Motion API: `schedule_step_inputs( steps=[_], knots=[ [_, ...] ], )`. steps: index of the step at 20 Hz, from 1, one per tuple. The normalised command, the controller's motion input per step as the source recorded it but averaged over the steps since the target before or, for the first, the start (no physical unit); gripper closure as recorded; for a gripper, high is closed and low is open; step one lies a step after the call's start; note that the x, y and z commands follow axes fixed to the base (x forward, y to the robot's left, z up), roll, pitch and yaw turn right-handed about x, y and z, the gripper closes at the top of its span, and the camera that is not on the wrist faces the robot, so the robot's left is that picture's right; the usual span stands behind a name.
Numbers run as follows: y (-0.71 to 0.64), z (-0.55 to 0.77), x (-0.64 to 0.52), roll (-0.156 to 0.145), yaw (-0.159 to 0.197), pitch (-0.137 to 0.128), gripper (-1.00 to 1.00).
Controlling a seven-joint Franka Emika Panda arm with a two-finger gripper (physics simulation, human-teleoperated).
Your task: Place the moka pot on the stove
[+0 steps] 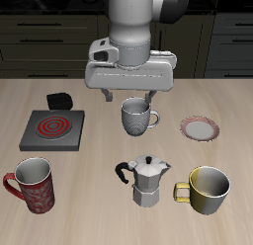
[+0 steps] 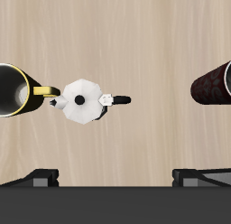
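Three mugs: red (image 1: 33, 184), grey patterned (image 1: 137, 116) and yellow (image 1: 207, 189), spread around my work.
Moka pot (image 1: 146, 179): upright near the table's front edge, between red and yellow mugs.
Stove (image 1: 51, 128): farther back, well apart from the pot.
My claw (image 1: 130, 96): fingers spread, pinching nothing, high above the table.
Plate (image 1: 199, 127): beside the grey mug.

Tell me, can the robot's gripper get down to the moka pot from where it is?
Probably yes. The gripper hangs open above the table, and the moka pot stands upright with nothing over it. The yellow mug and grey mug stand apart from it.
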Motion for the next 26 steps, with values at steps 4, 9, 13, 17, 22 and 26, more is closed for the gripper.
schedule_step_inputs(
  steps=[4, 9, 13, 17, 22, 26],
  knots=[
    [-0.03, -0.03, 0.24, -0.020, -0.026, -0.003, -1.00],
    [0.16, -0.16, 0.15, -0.035, -0.001, -0.070, -1.00],
    [0.36, -0.23, 0.01, -0.019, 0.051, -0.071, -1.00],
    [0.38, -0.32, -0.07, -0.034, -0.001, -0.037, -1.00],
    [0.04, -0.11, -0.01, -0.031, 0.027, -0.045, -1.00],
    [-0.09, -0.21, -0.01, -0.009, 0.000, 0.001, -1.00]
  ],
)
